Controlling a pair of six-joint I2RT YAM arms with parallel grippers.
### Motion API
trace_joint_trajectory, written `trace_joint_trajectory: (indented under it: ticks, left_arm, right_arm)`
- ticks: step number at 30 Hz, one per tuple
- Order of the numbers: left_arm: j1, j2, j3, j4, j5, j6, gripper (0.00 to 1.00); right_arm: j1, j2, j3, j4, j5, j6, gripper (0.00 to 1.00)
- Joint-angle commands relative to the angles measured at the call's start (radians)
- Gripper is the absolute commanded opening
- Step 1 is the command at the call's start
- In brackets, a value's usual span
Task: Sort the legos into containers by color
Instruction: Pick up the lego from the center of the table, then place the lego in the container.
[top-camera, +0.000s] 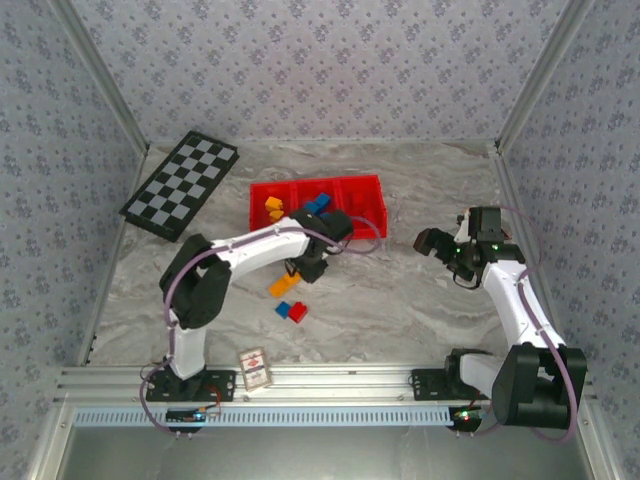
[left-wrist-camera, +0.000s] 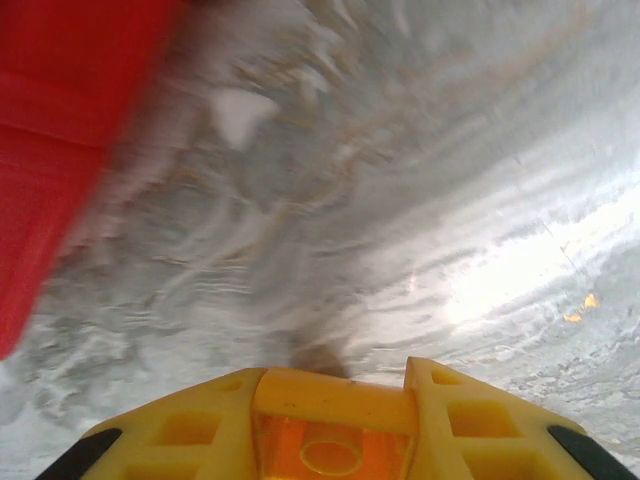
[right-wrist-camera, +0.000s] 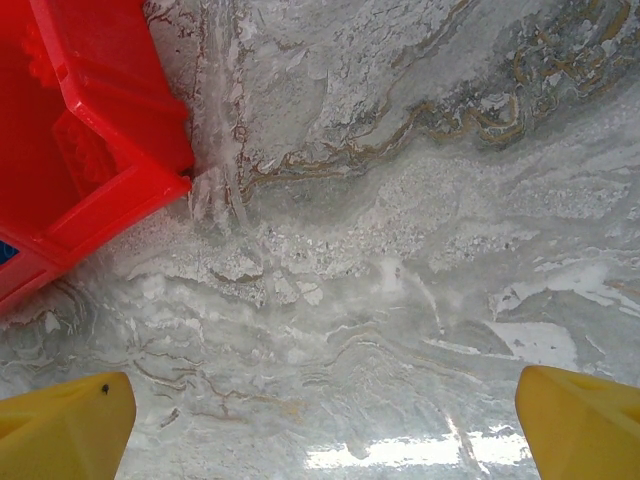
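As the overhead camera sees it, my left gripper (top-camera: 305, 268) hangs just near the red tray (top-camera: 365, 205), above the loose legos (top-camera: 283, 286); my right gripper (top-camera: 432, 243) sits right of the tray. My left wrist camera shows my fingers (left-wrist-camera: 470, 420) clenched on an orange brick (left-wrist-camera: 330, 450), tray far left. On my right wrist, my fingers stand spread over marble table (right-wrist-camera: 400, 250), tray corner far left.

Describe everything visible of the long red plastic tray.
The long, shallow, bright red plastic tray lies flat on the marble-patterned table. Low walls split it into three side-by-side compartments, with orange-yellow bricks in the left one and blue bricks in the middle. The left arm overlaps its near wall; contact is unclear.
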Motion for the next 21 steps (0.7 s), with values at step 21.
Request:
trace_joint_trajectory:
  ticks: [21]
  left_arm:
    - [0.394, -0.049, 0.17, 0.217, -0.005, -0.145, 0.39]
  right_arm:
    - [-0.009, 0.059, 0.039, -0.018, 0.007, -0.027, 1.0]
